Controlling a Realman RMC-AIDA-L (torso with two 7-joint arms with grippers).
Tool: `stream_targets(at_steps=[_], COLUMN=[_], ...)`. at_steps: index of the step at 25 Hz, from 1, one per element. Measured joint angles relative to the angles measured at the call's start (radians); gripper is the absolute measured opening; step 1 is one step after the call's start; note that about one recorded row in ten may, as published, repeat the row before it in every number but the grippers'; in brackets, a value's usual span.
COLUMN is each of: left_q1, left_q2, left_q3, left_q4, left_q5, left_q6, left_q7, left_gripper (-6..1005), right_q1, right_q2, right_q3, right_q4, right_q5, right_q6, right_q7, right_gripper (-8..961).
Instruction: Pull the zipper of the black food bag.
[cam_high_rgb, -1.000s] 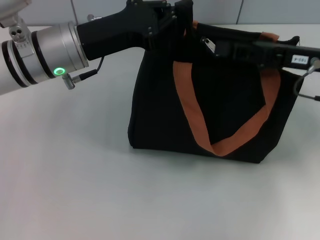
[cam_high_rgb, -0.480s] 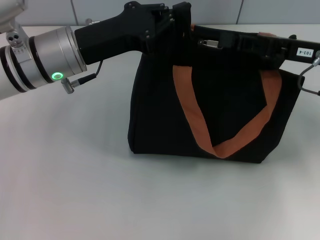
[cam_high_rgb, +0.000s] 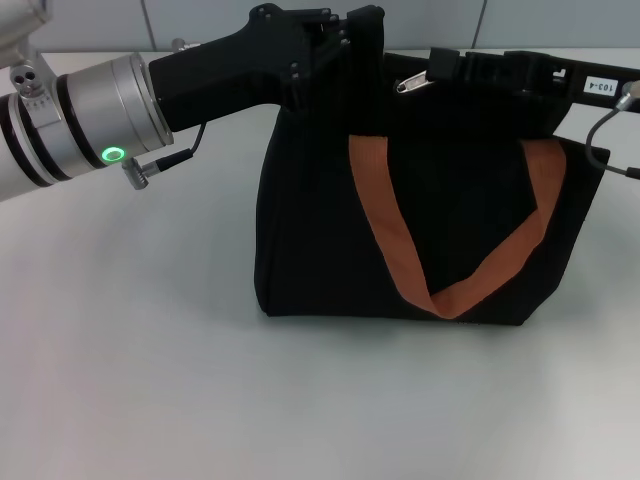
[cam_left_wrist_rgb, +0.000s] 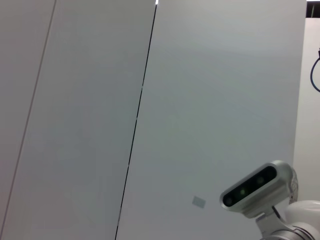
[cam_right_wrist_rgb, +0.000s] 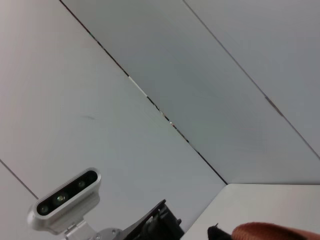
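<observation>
Gleaming zipper (cam_high_rgb: 412, 84) beside right hand (cam_high_rgb: 440, 72)

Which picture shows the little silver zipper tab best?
The head view. There the zipper tab shines at the top edge of the black bag, beside the right hand. The left wrist view shows only wall and the robot's right arm. The right wrist view shows just a bit of orange strap.

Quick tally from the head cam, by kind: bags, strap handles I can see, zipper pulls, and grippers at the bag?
Bags: 1, the black food bag
Orange-brown strap handles in view: 1
Zipper pulls: 1, the zipper
Grippers at the bag's top edge: 2, left gripper and right gripper
Total: 5
</observation>
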Motion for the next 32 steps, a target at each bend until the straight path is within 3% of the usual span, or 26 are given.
stream_targets(at_steps=[32], left_q1=[0.009], left_q2=[0.000], left_q3=[0.000], left_q4=[-0.002], left_q5=[-0.020], left_q6=[0.016], left_q7=[-0.005], left_gripper=[26], right_q1=[0.034], right_q2=[0.004], right_q3=[-0.044], right_q4=[0.004], right_q5=[-0.012], right_q6=[-0.027], right_q7=[0.052], right_gripper=[-3])
